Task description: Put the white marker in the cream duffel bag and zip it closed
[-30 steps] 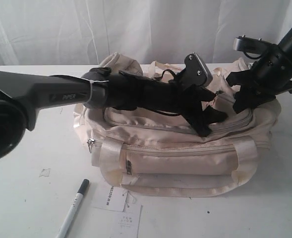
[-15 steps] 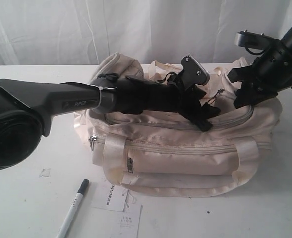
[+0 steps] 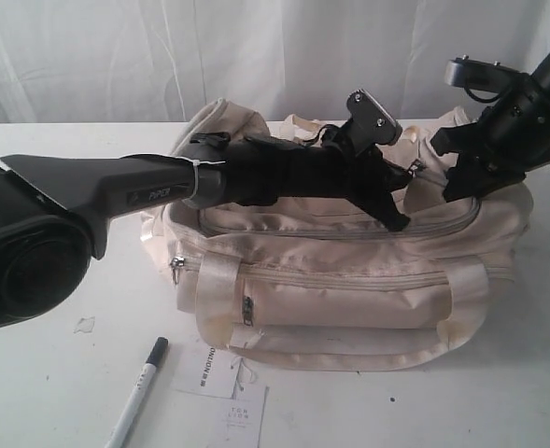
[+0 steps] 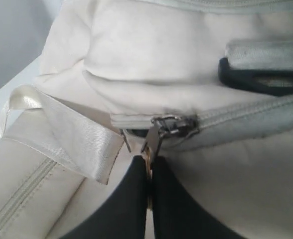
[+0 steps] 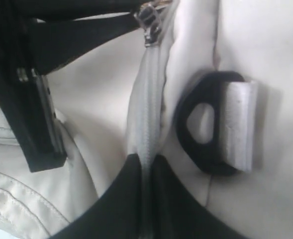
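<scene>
View over the bag [image 3: 349,299] and its top zip [image 5: 146,99], as I see it from my console. My left gripper [image 4: 148,164] is pinched shut on the slider's metal pull [image 4: 151,143], just beside the end of a shiny strap [image 4: 66,134]. My right gripper [image 5: 146,162] is clamped shut on the zip itself, at the bag's right end, with a black clip [image 5: 198,159] close beside its fingers. In the exterior view the two grippers work along the same zip line, near each other but apart. The left arm [image 3: 256,177] spans the bag's top from the left, so the room above the left half of the bag is taken. The marker [image 3: 136,397] lies outside the bag on the table [image 3: 32,392], in front of the bag's left corner and apart from it, cap toward the bag, its far end cut by the lower frame edge. Paper tags [image 3: 232,411] lie just right of it. Bare white tabletop shows left of the bag and along its front. A white curtain [image 3: 256,56] closes the back of the scene.
</scene>
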Tool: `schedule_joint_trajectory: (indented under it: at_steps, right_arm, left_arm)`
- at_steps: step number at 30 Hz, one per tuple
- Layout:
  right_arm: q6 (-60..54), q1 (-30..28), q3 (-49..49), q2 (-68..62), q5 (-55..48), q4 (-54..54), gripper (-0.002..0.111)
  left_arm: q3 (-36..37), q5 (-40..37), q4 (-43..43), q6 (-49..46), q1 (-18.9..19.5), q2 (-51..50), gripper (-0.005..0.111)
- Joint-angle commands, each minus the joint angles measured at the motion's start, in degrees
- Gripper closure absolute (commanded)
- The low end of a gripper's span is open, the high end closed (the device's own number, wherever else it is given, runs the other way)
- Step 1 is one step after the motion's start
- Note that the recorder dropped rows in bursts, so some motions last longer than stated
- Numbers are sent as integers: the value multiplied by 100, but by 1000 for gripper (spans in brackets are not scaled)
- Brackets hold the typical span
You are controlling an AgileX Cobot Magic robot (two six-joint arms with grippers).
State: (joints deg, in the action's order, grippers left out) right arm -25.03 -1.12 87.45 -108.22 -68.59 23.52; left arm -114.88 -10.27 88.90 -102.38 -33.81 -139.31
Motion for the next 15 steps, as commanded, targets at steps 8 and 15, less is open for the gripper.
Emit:
schedule_joint_trajectory:
  at_steps: [8,15]
  right_arm:
    - [-182,4,-23,78,61,-20,64]
    - [257,-7,614,78,771,-387,44]
  left_arm:
    - [-55,-865,-1125,801,-63,315,107]
    - [-55,-1870,-2662,2057,-63,333,107]
